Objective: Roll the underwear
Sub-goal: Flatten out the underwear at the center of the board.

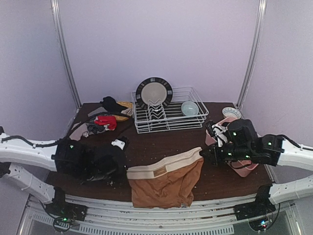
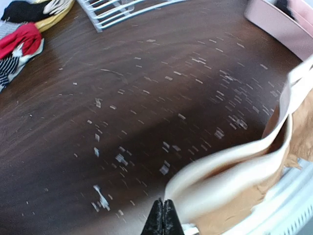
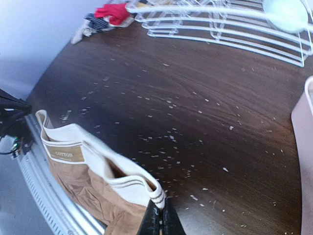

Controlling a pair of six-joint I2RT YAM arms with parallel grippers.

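Brown underwear [image 1: 166,188]: stretched out between the two sets of fingers at the table's near edge, with the brown body sagging below them and over the table's front lip.
Waistband [image 1: 161,170]: a cream strip with thin brown stripes, running from the left fingers across to the right fingers. It sits higher at the right end, and a tan label reading COTTON [image 3: 63,153] sits midway along it.
Left gripper [image 2: 163,218]: the fingers are clenched together, and the waistband's left end comes away right at their tips, apparently pinched there.
Right gripper [image 3: 159,218]: the fingers are pressed tight on the striped corner of the waistband, with the cloth rising straight from the tips.
Other underwear: a red garment [image 1: 106,122], a black garment [image 1: 111,104] and a striped piece [image 1: 95,129] are heaped well beyond the left fingers, at the far left of the table.
Table [image 1: 156,142]: dark wood flecked with pale scraps, spreading out beyond both pairs of fingertips.
Dish rack [image 1: 195,120]: white wire, well beyond the fingers at the back, holding a dark-rimmed plate [image 1: 154,92] upright and a pale bowl [image 1: 190,107].
Pink tray [image 2: 279,24]: just behind the right fingers, on the right side of the table.
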